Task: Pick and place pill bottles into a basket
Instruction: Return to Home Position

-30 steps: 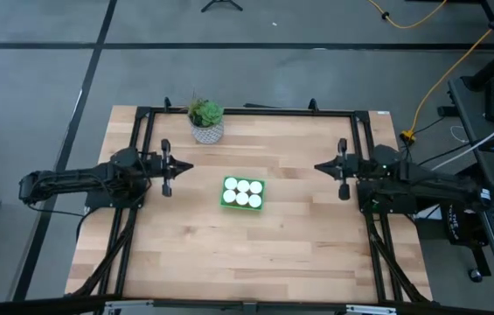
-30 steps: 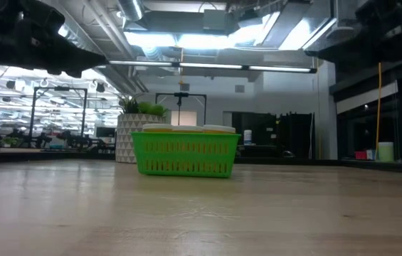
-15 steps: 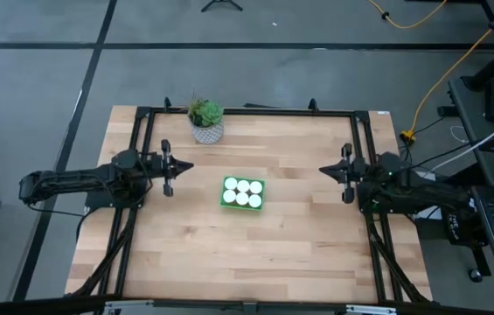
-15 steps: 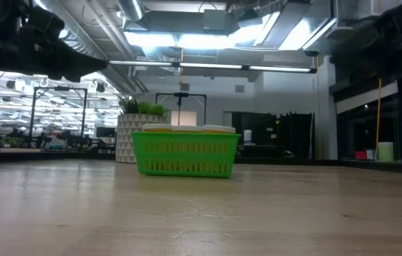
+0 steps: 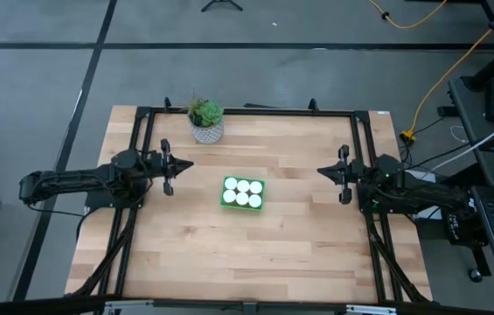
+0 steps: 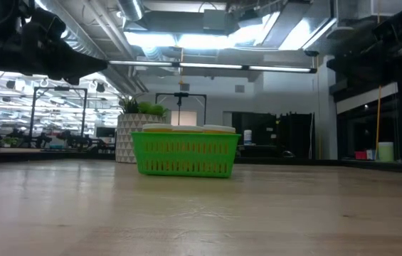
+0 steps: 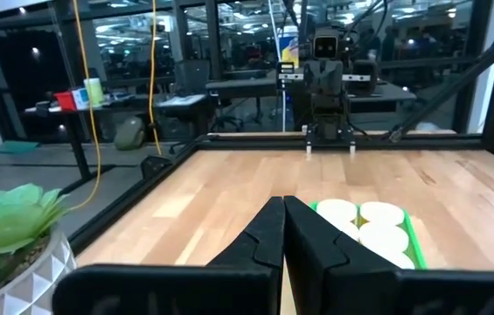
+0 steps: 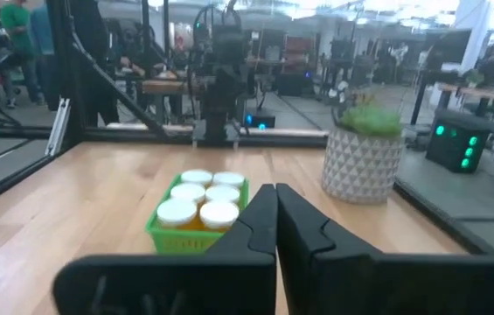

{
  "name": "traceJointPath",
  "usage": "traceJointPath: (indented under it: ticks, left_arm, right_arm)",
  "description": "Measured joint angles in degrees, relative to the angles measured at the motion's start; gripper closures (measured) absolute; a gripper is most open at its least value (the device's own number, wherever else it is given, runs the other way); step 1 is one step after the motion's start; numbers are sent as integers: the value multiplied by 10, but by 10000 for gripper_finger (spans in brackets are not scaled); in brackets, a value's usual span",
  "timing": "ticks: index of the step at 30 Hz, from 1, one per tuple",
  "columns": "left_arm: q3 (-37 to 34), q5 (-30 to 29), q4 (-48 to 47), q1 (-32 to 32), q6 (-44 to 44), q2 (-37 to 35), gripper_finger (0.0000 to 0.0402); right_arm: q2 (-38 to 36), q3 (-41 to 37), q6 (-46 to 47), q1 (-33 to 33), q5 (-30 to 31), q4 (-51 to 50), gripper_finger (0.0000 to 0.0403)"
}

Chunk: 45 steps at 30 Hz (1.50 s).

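High view: all six pill bottles (image 5: 243,192) stand caps-up inside the green basket (image 5: 223,199) at the frame's middle, none left on the wooden table (image 5: 299,254). Well apart on either side, the left gripper (image 5: 185,165) at centre left sits as it did a second ago, while the right gripper (image 5: 323,171) at centre right has shifted slightly down the frame; each wrist view shows its fingers pressed together, holding nothing. Placing looks finished, with only the arms' parking left.

six pill bottles (image 5: 243,192) in green basket (image 5: 222,194), potted plant (image 5: 205,121) well apart
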Motion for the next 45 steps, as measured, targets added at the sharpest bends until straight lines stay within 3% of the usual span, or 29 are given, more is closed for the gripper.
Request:
traceJointPath:
  ticks: [17,25,45]
  left_arm:
    - [0,3,0,0,-61,0,392]
    - [0,3,0,0,-61,0,389]
    - [0,3,0,0,-61,0,392]
  right_arm:
    - [6,0,21,3,-21,-6,397]
    - [6,0,107,3,-21,-6,396]
    - [6,0,76,3,-21,-6,396]
